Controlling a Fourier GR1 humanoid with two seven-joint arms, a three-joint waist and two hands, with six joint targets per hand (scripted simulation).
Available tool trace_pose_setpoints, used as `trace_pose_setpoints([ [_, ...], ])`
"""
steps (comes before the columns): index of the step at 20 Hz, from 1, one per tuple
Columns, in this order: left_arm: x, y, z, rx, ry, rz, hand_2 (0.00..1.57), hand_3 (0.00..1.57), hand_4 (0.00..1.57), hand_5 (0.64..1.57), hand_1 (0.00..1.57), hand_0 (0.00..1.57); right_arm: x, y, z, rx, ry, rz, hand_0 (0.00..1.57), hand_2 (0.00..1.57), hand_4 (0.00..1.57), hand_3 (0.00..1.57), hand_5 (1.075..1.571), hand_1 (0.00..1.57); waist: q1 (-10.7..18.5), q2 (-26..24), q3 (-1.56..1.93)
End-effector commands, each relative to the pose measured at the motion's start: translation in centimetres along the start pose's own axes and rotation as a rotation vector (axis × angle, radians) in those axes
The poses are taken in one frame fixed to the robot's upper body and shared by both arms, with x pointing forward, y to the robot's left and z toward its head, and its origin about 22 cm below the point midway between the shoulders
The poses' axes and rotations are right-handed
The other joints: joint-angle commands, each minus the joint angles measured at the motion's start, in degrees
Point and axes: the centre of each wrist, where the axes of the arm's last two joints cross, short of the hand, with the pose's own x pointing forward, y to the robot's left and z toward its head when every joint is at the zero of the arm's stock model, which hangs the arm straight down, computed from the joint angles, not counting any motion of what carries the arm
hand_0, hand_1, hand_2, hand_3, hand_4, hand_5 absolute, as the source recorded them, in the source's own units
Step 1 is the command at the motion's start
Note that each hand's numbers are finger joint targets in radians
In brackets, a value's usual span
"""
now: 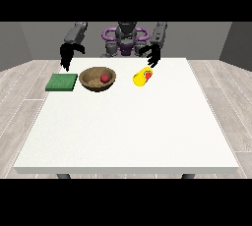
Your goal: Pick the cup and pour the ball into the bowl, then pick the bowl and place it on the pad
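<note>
I am looking across the white desk and taking the brown bowl as my landmark. A red ball is sitting inside the bowl, toward its side nearer the cup. The green pad is lying flat just beside the bowl, on the view's left, apart from it. On the bowl's other side the yellow cup is lying tipped over on the desk, and something red is showing on it; I cannot tell what that is. The robot hand at the view's right is hanging just behind the cup, its fingers pointing down and spread, grasping nothing. The robot hand at the view's left is hanging behind the pad, away from the bowl, fingers drooping relaxed, also released.
</note>
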Motion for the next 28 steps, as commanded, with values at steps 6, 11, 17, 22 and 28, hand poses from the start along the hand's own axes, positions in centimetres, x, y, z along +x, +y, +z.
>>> trace_pose_setpoints([
  [6, -0.7, 3.3, 0.6, -0.020, -0.050, 0.125, 0.00, 0.00, 0.92, 1.439, 0.00, 0.00, -5.7, 1.3, 0.2, -0.045, 0.038, 0.031, 0.00, 0.00, 0.47, 0.00, 1.570, 0.00, 1.0, 0.5, 0.33],
  [11, 1.4, 4.0, 0.1, -0.031, -0.060, 0.097, 0.00, 0.00, 0.94, 1.435, 0.00, 0.00, -8.9, -0.5, 1.6, -0.041, 0.067, -0.001, 0.00, 0.00, 0.41, 0.00, 1.570, 0.00, 1.0, 0.1, 0.36],
  [17, 1.2, 2.7, 2.0, -0.025, -0.013, 0.108, 0.00, 0.00, 0.95, 1.432, 0.00, 0.00, -12.0, -0.1, 3.5, -0.036, 0.142, 0.018, 0.00, 0.00, 0.34, 0.00, 1.571, 0.00, -0.4, -2.7, 0.34],
  [22, 4.5, 1.8, 1.5, -0.064, -0.123, 0.097, 0.00, 0.00, 0.96, 1.426, 0.00, 0.00, -11.5, -1.3, 1.8, -0.086, 0.079, 0.002, 0.00, 0.00, 0.35, 0.00, 1.571, 0.00, 3.2, 2.5, 0.38],
  [28, 3.7, 3.4, 0.6, -0.032, -0.127, 0.091, 0.00, 0.00, 0.95, 1.422, 0.00, 0.00, -12.2, 2.0, 1.3, -0.101, 0.062, -0.061, 0.00, 0.00, 0.48, 0.00, 1.565, 0.00, 2.0, 3.5, 0.35],
])
